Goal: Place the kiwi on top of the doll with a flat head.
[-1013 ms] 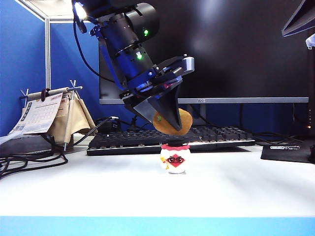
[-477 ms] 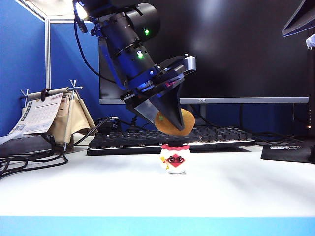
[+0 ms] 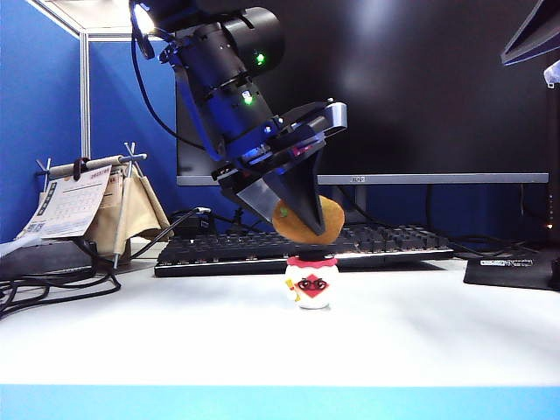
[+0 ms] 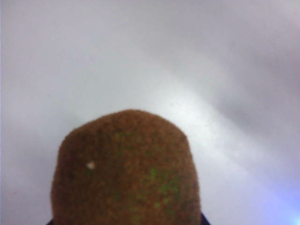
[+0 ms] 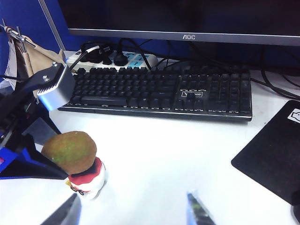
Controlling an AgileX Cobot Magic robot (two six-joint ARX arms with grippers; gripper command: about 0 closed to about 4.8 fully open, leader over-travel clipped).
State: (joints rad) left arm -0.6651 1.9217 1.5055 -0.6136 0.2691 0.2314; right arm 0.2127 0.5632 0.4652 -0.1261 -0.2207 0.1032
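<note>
1. Two end effectors are in play: the left end effector (image 3: 302, 214) grips the kiwi (image 3: 306, 220) between its dark fingers, and the right end effector (image 5: 131, 213) hangs open and empty at the near edge of the right wrist view, well apart from the work.
2. The kiwi sits directly over the doll (image 3: 311, 280), which stands upright on the white tabletop (image 3: 420, 324) in front of the keyboard (image 3: 385, 241).
3. In the exterior view the fruit's underside looks to be touching or just above the doll's flat black cap; I cannot tell which from this angle.
4. The right wrist view shows the kiwi (image 5: 69, 152) covering the cap of the doll (image 5: 89, 180), with the red collar showing just beneath it.
5. The left wrist view is filled by the kiwi (image 4: 125, 173) against the blurred tabletop; the fingers are not seen there.
6. Done, by my reading: the pick-up and the carry to the doll.
7. Left to do: settle the fruit fully on the cap, open the fingers, and back the arm away without nudging it.
8. The kiwi is wider than the cap, so it may roll off on release.
</note>
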